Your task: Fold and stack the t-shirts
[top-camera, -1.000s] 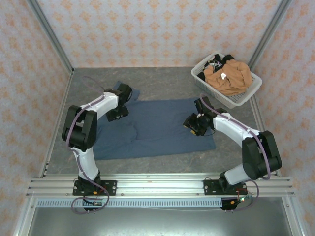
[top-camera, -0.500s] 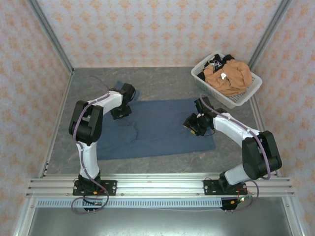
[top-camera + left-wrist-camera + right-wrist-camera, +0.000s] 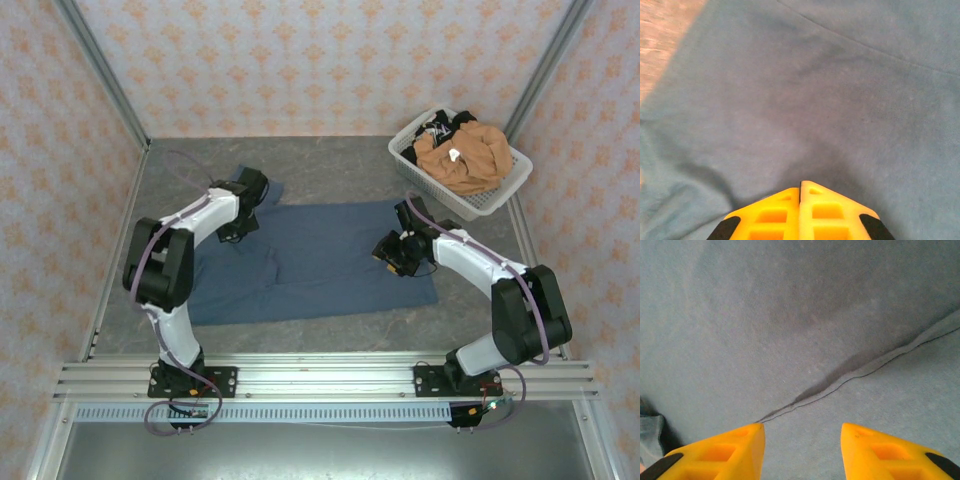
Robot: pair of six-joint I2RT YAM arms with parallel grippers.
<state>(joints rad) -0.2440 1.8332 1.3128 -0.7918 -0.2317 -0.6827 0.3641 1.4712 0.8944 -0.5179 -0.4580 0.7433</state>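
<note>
A slate-blue t-shirt lies spread flat in the middle of the table. My left gripper is down on its far left corner, near the sleeve. In the left wrist view, that gripper has its yellow fingers pressed together, and the blue cloth puckers at their tips. My right gripper hovers open over the shirt's right side. In the right wrist view a hem seam runs just ahead of the right gripper. An orange-tan t-shirt with a white tag lies on darker shirts.
A white lattice basket at the back right corner holds the other shirts. Patterned walls and metal posts close in three sides. Bare grey tabletop lies behind the blue shirt, and the arm bases sit on a rail along the near edge.
My left gripper's fingers have closed on the shirt's far left corner and its elbow has shifted. A small crease has formed in the cloth beside it. The right arm has stayed still.
</note>
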